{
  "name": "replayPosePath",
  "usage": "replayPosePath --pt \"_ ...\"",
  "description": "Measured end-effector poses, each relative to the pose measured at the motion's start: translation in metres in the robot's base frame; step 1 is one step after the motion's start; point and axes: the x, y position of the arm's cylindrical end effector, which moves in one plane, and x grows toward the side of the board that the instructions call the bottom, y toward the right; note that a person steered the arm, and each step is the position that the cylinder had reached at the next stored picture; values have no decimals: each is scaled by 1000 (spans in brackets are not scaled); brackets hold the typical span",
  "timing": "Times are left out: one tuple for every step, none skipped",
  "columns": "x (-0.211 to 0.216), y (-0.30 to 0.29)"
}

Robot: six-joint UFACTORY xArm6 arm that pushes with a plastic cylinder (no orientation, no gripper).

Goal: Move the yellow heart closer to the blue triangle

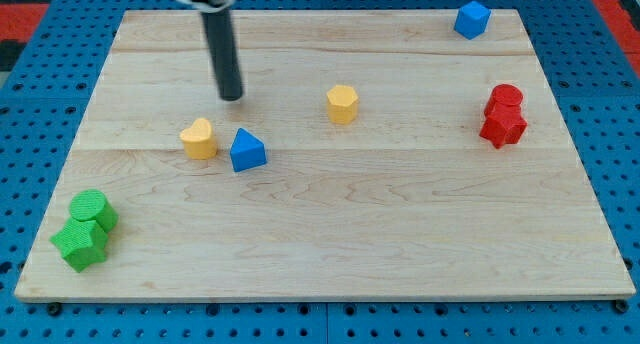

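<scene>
The yellow heart (199,139) lies left of centre on the wooden board (330,234). The blue triangle (246,150) sits just to its right, a small gap between them. My tip (231,96) rests on the board above both, a short way toward the view's top, touching neither block. The dark rod rises from it to the view's top edge.
A yellow hexagon block (342,103) lies right of centre. A blue block (471,19) sits at the top right. Two red blocks (503,116) stand together at the right. Two green blocks (86,230) sit at the bottom left corner.
</scene>
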Motion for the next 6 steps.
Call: replayPosePath --pt "39 -29" --pt "84 -31" --pt "116 -31" --pt "132 -29" --pt "113 -28" --pt "82 -15"
